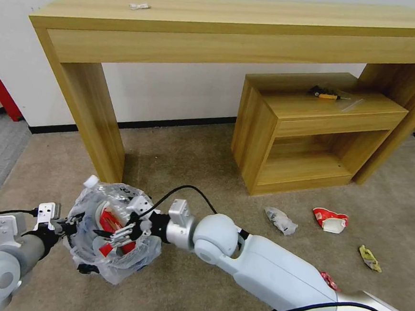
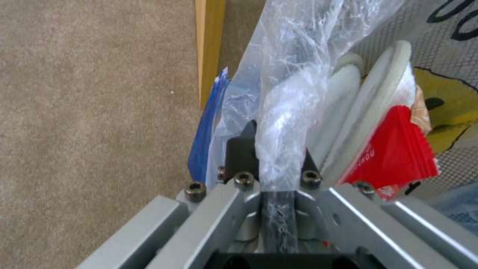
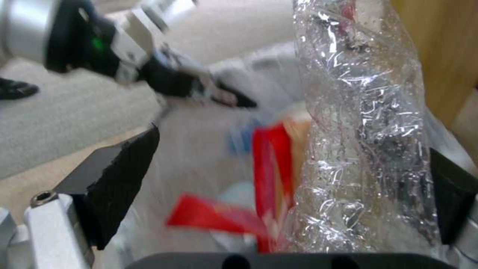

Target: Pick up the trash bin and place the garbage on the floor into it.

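- The left gripper [image 1: 70, 227] is pinching the rim of the trash bin [image 1: 113, 232], its jaws pressed together on the crinkled liner bag [image 2: 286, 112].
- The trash bin is hanging just above the floor [image 1: 191, 173], near the leg of the long table [image 1: 236, 28].
- A red wrapper [image 2: 396, 153] and white slippers [image 2: 371, 112] are sitting inside the bin.
- The right gripper [image 1: 127, 233] is reaching over the bin's mouth, its jaws spread apart.
- Further right, a crumpled clear plastic bag, a crushed red wrapper [image 1: 330, 220] and a yellow wrapper [image 1: 370, 258] are lying on the floor.
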